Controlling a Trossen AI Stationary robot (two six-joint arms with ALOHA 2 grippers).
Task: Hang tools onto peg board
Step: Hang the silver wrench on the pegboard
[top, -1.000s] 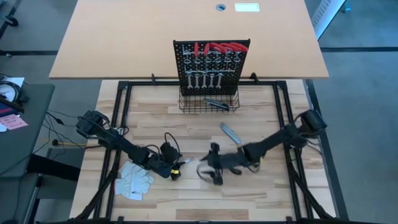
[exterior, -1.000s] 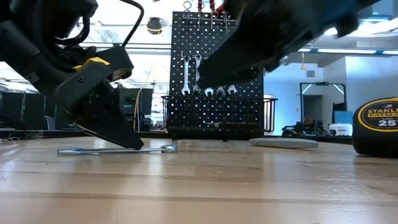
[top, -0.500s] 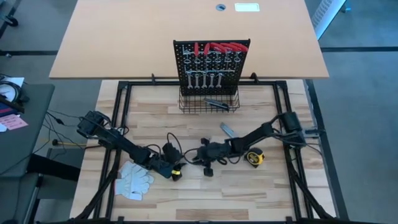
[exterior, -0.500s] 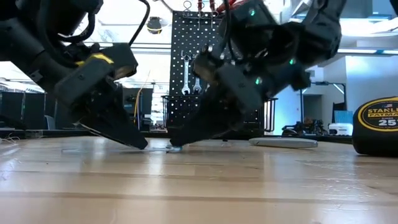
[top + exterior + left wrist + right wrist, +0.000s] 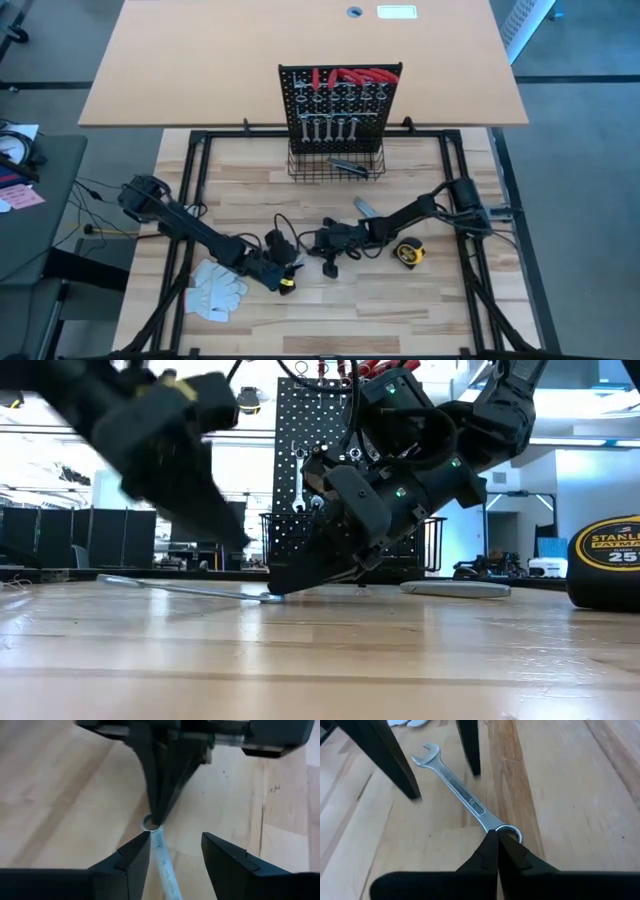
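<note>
My right pincer [image 5: 496, 836] is closed on the ring end of the wrench [image 5: 462, 794] mid-bench, which still lies on the table. My left pincer [image 5: 172, 851] stands open astride its shank. On the board [image 5: 340, 105] I count five wrenches; one tape [image 5: 407, 254] lies right.

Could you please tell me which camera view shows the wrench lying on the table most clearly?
The right wrist view: the whole wrench shows, with the right tool shut on its ring end. The left wrist view shows only that end, the low view a thin edge-on sliver, and the high view hides it between the arms.
</note>
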